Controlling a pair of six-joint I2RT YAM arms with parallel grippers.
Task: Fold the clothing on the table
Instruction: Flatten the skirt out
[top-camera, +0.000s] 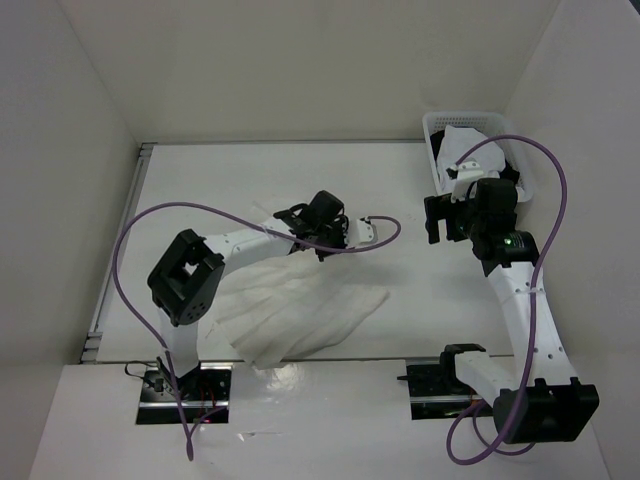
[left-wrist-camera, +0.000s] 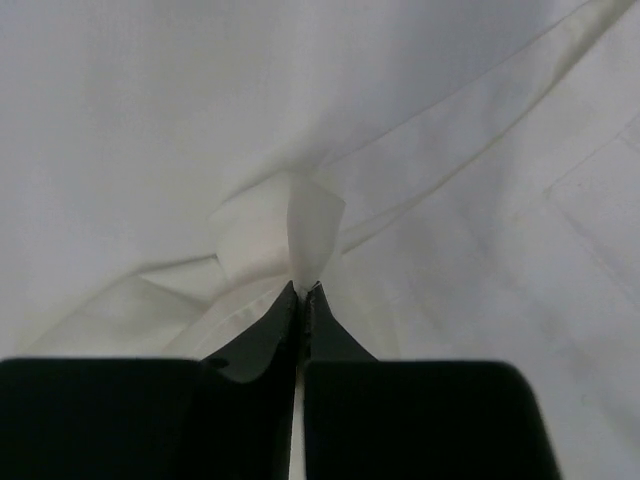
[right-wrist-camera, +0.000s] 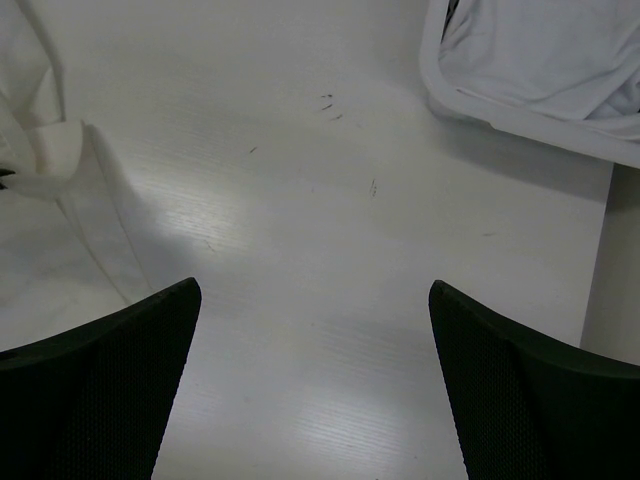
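I hold the left gripper (left-wrist-camera: 302, 290) clenched on a small pinch at the far edge of the skirt (top-camera: 300, 310), which lies spread on the table (top-camera: 400, 180) near my side, so that edge can be lifted for folding, while the right gripper (right-wrist-camera: 312, 290) hovers released to its right.

Bent left arm stretched forward, left pincer (left-wrist-camera: 301, 292) pinched closed, right arm raised, right pincer (right-wrist-camera: 312, 295) spread wide.

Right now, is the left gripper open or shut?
Shut on the pleated skirt: the left gripper pinches a fold between touching fingertips.
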